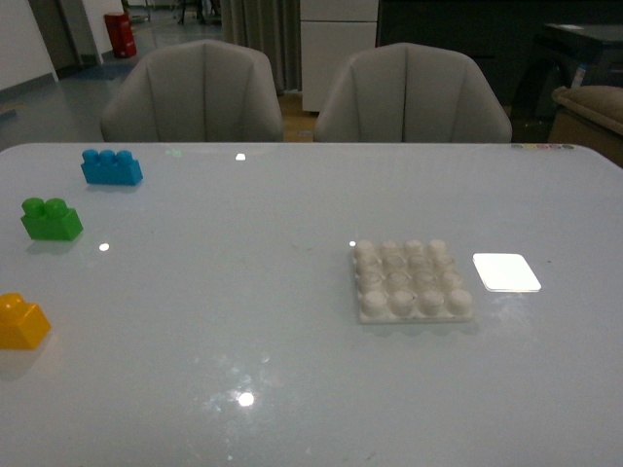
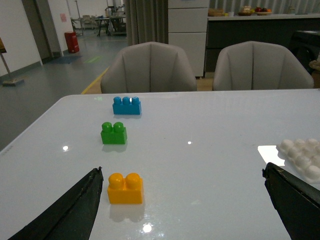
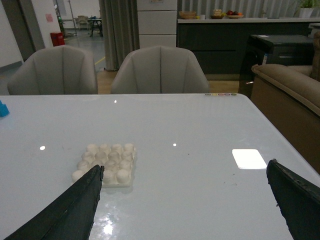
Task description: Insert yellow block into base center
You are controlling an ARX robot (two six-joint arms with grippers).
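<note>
The yellow block (image 2: 125,188) sits just ahead of my left gripper (image 2: 182,172) (jaws wide, empty), close by one finger, long axis crosswise.

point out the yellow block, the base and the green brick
yellow block (image 2: 125,192), left wrist view, front face
base (image 1: 413,280), front view, studded top near centre
green brick (image 2: 114,137), left wrist view, front face

Front view above table (image 1: 243,292) facing chairs (image 1: 195,92), wrist views low, facing likewise, all sharing the base (image 1: 413,282)
</note>
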